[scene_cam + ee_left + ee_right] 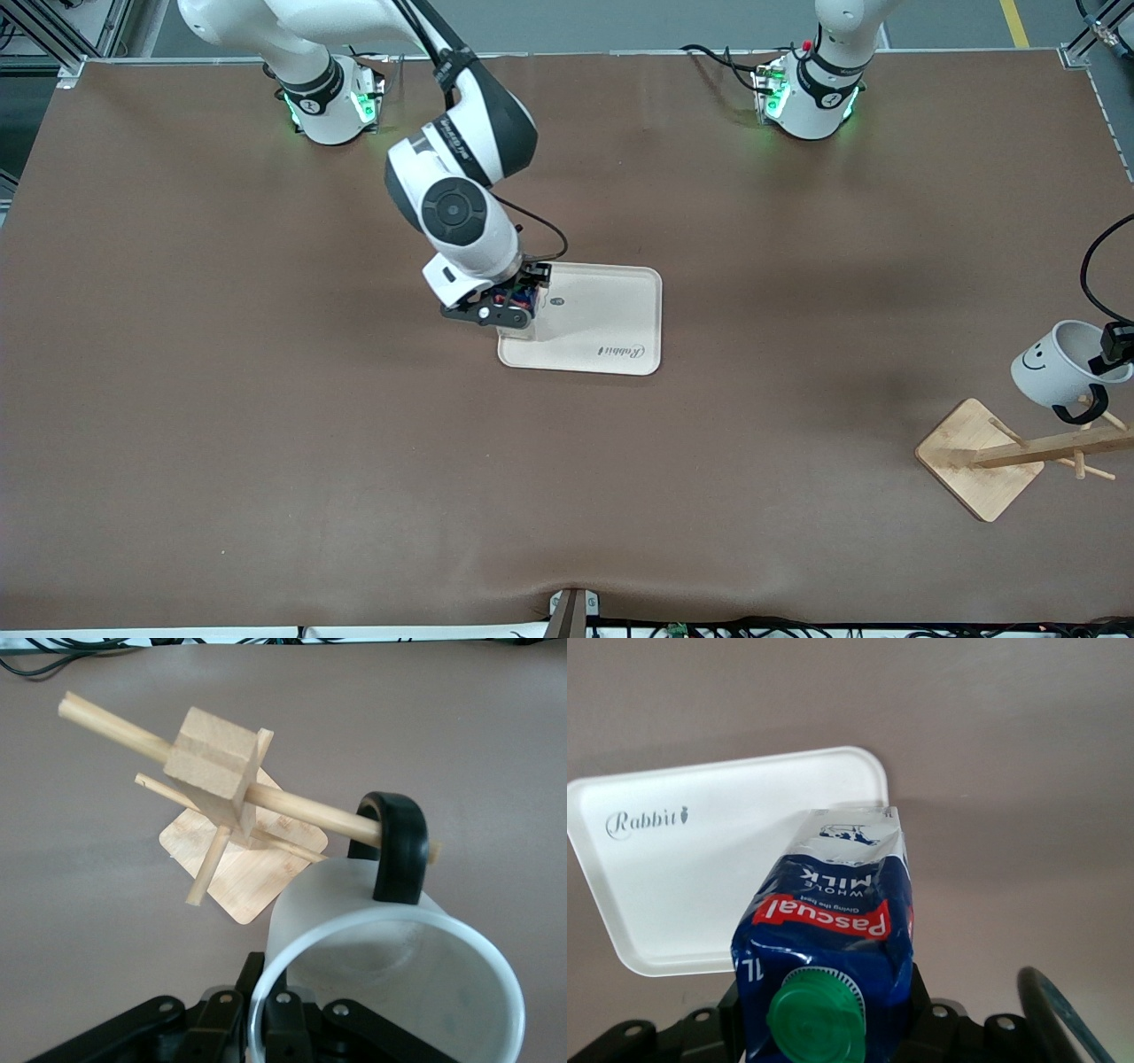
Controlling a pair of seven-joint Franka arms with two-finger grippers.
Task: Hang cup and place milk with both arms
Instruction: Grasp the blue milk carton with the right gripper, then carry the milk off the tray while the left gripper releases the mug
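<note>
— Milk (824, 930) placement?
— Right gripper (518, 306) pinches it over the tray's (620, 310) edge.
— Cup (1059, 365)?
— Left gripper (266, 1014) clamps its rim, handle (399, 846) looped over the wooden rack's (1019, 452) peg.

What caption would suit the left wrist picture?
Left gripper threads the cup handle onto a wooden rack peg.

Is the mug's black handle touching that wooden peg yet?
Touching. In the left wrist view the cup's black handle is threaded over a peg of the wooden rack, resting against it.
</note>
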